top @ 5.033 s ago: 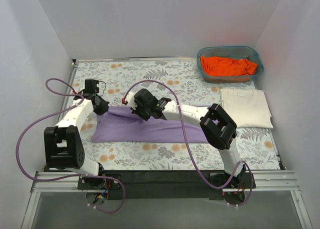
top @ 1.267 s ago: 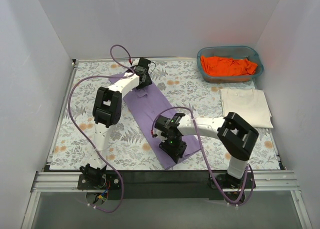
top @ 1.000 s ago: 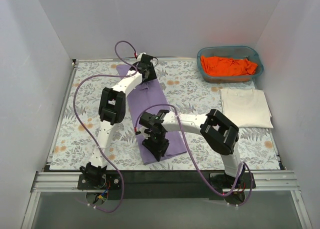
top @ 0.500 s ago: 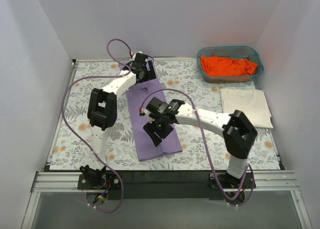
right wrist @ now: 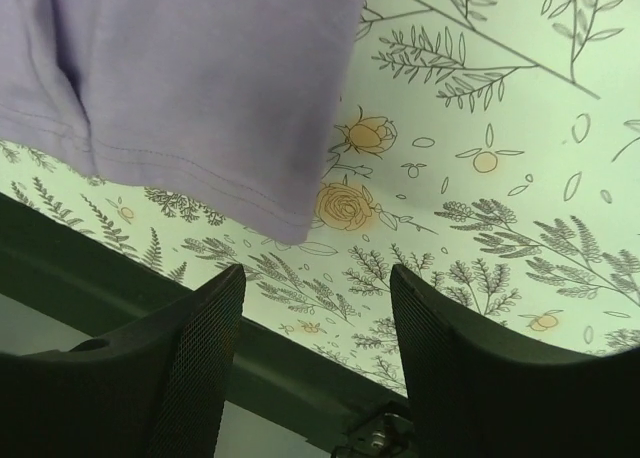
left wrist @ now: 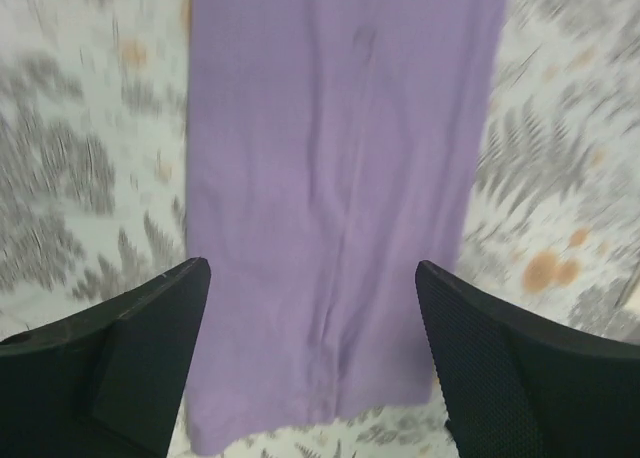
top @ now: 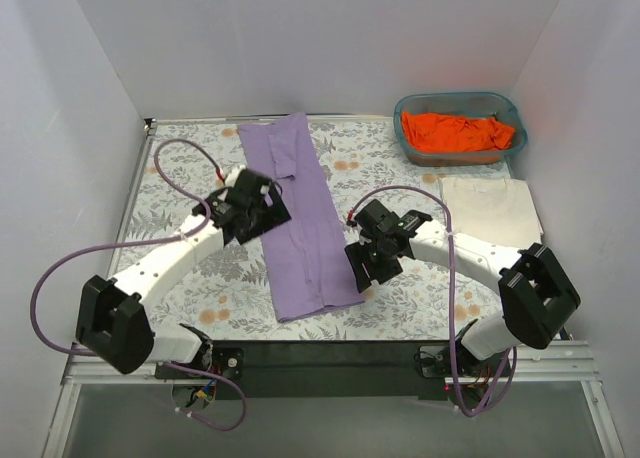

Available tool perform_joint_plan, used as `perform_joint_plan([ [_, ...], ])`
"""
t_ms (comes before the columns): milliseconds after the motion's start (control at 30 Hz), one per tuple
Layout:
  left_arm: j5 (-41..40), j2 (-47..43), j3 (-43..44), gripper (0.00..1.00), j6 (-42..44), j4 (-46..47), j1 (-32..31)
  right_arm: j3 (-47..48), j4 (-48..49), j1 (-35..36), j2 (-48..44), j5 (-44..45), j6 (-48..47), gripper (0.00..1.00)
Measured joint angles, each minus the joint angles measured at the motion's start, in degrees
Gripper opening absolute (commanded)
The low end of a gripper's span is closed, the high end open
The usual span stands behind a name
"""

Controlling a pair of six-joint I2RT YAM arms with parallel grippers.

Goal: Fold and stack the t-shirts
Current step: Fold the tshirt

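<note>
The lavender t-shirt (top: 298, 218) is laid out on the floral tablecloth (top: 190, 168) as a long narrow strip, reaching from the far edge of the table almost to the near edge, a little left of the middle. The left gripper (top: 256, 206) hangs over the left edge of the strip with its jaws wide apart and nothing between them. The right gripper (top: 366, 265) hangs just right of the near end, about half open and also empty. The lengthwise fold seems to be done, so the step in hand is probably the fold across the strip. For this, the two corners of one short end should be taken at the same time, one by each gripper (the near right corner (right wrist: 290, 228) is already in the right wrist view). All layers should be pinched, not only the top one. The end should then be lifted level and carried over, so that the edges meet without a twist. The cream t-shirt (top: 492, 213) lies folded at the right, where the stack may be built, and the orange t-shirt (top: 455, 131) waits in the teal basket (top: 400, 106) at the far right.
</note>
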Motion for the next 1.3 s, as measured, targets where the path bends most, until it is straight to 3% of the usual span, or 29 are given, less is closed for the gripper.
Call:
perform_joint_plan([
  [167, 3.2, -7.8, -18.3, 0.66, -11.3, -5.6, -7.6, -3.3, 3.5, -0.2, -0.1, -0.9, 1.9, 0.50],
  [300, 3.9, -12.2, -24.4, 0.58, -19.2, -7.5, -11.4, -4.6, 7.3, -0.3, 0.0, -1.3, 3.4, 0.45],
  [667, 4.2, -9.0, -25.8, 0.54, -27.0, -8.7, -19.6, -7.1, 12.5, -0.3, 1.6, -1.7, 5.5, 0.42],
  [1300, 4.1, -3.9, -25.8, 0.51, -27.4, -9.5, -22.3, -8.9, 14.9, 0.7, 4.2, -4.2, 5.2, 0.27],
])
